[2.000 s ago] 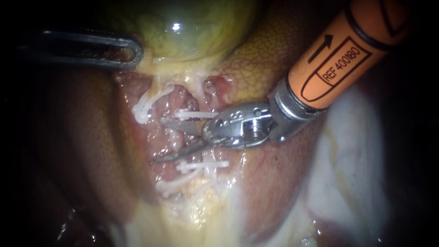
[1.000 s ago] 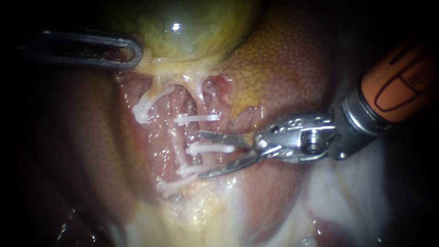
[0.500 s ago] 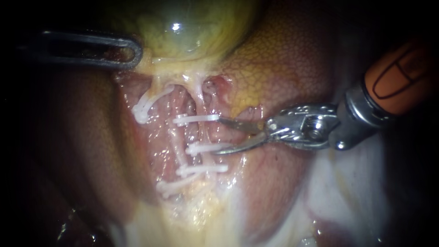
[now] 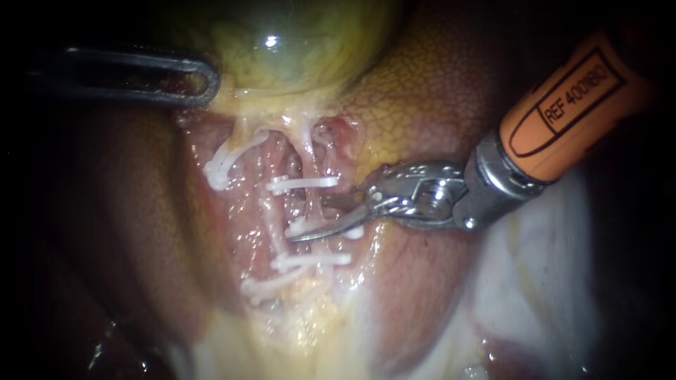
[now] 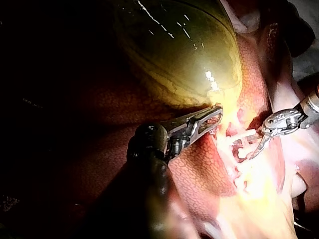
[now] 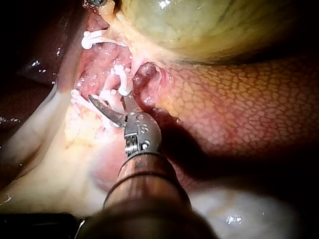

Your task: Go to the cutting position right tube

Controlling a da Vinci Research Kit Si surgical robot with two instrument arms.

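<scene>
The right tube runs down from the gallbladder and carries three white clips: one upper, one middle and one lower. My right instrument comes in from the upper right and ends in scissor blades. The blades stand open across the right tube, between the upper and middle clips, and the lower blade lies along the middle clip. In the right wrist view these blades reach in among the clips. My left instrument is shut on the gallbladder's lower edge and holds it up.
A left tube with white clips curves beside the right one. Mottled liver lies to the right under my right instrument's orange shaft. Dark liver fills the left. Pale yellow tissue spreads below the clips.
My right instrument drew back to the right off the tubes, then came in again leftward. Its open blades now sit across the right tube above the middle clip. The left instrument stayed put.
</scene>
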